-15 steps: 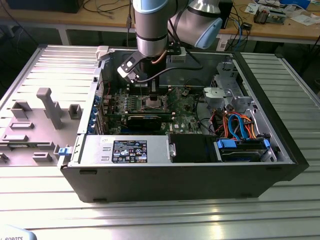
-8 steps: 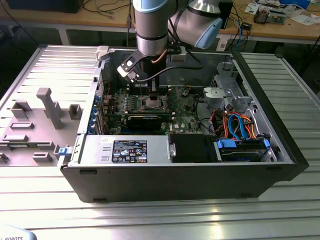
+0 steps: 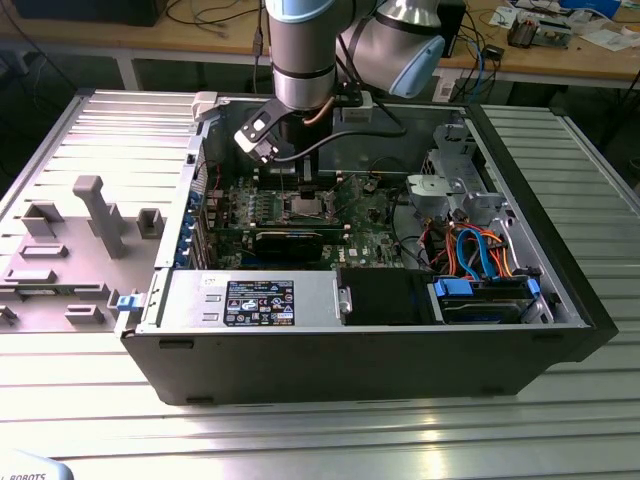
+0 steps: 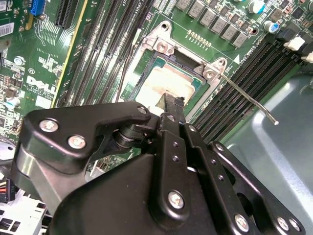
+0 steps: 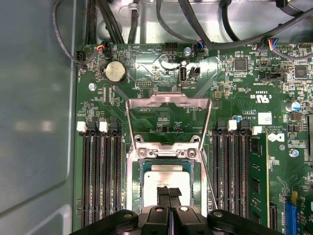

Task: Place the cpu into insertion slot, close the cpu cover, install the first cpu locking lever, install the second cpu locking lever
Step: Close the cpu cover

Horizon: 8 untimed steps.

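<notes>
There you had it: the fingers (image 5: 163,194) were pinched together with nothing between them, tips down at the chip (image 5: 166,175), which lay flat in its socket directly beneath them. Were they touching the metal top or just above it? I couldn't tell from either wrist view. By my read, the first step was all but done, with the chip seated and the fingers not yet clear of it. The cover (image 5: 168,100) stood flipped back just beyond the fingertips, its square window showing bare board (image 5: 234,88), so closing was not yet done. One thin lever (image 4: 247,99) stuck out loose to the side of the fingers, unlatched. My judgement: the cover had no room to swing down while your fingers sat over the socket, and the chip wanted no sideways nudge in its seat.
</notes>
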Motion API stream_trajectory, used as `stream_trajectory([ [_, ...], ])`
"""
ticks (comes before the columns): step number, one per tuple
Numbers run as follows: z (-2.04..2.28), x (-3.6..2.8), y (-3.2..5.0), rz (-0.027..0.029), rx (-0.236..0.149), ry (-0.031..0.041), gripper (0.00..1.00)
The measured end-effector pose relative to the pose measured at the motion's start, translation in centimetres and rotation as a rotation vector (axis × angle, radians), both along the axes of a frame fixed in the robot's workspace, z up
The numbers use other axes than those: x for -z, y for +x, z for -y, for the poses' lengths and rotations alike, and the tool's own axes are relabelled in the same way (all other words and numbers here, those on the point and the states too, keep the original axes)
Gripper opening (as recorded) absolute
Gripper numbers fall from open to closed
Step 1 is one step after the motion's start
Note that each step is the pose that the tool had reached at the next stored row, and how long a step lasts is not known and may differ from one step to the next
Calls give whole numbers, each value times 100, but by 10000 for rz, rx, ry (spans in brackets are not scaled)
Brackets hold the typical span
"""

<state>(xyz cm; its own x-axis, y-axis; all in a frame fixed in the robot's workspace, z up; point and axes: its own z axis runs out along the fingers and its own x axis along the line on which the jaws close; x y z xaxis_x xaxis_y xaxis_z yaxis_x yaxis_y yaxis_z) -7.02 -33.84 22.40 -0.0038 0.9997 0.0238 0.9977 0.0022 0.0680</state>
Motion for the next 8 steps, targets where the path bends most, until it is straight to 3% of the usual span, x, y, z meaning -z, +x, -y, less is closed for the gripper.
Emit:
stream_trajectory([
  [8,0,-20,0,-1,1,-2,11],
])
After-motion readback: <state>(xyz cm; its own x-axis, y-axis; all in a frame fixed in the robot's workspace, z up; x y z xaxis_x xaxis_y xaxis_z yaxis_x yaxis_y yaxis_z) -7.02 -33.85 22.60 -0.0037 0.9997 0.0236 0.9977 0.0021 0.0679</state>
